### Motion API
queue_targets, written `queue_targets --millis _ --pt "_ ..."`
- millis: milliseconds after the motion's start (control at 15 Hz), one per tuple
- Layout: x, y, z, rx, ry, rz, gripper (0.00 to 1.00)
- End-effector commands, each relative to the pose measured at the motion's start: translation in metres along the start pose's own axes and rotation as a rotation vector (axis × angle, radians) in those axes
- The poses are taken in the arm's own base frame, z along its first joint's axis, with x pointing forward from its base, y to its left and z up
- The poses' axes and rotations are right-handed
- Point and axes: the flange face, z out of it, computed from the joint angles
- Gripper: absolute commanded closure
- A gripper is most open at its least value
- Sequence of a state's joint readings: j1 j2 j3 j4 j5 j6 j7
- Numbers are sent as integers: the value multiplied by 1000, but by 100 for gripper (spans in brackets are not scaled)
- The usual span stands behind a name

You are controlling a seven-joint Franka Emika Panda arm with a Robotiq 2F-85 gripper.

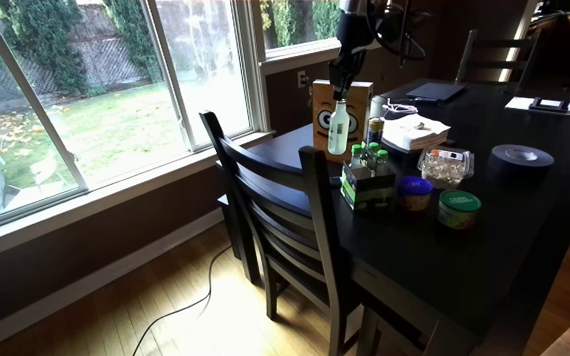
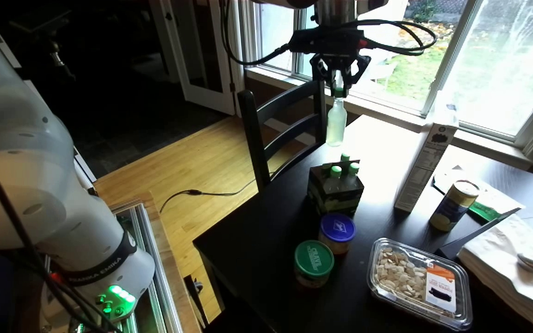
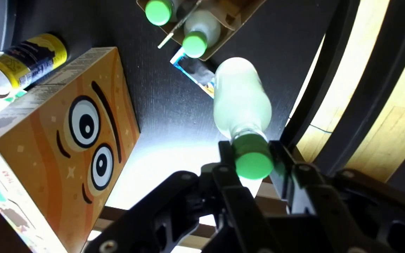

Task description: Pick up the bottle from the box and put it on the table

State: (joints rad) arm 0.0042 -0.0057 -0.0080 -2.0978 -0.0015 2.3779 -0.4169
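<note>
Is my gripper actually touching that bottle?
Touching: the wrist view shows the gripper closed on the bottle, fingers against both sides of its green cap.

Your wrist view has a pale-green bottle [image 3: 242,94], capped brighter green, right of centre; lower left, an eye-patterned orange box [image 3: 62,151].

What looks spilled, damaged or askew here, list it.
Nothing stands out: no spill or breakage is visible. The bottle hangs capped in the claw, and the green box stands upright on the table beside the blue-lidded tub.
</note>
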Motion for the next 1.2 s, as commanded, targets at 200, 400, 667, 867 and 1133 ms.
queue_targets --millis 200,400,667,867,1133 --pt "15 -3 18 79 13 44 93" --pt "11 -8 42 102 -4 60 93" --pt "7 -19 75 106 -28 58 93" --pt "4 -28 97 97 -23 52 93" --pt "-1 -37 121 85 -13 44 93"
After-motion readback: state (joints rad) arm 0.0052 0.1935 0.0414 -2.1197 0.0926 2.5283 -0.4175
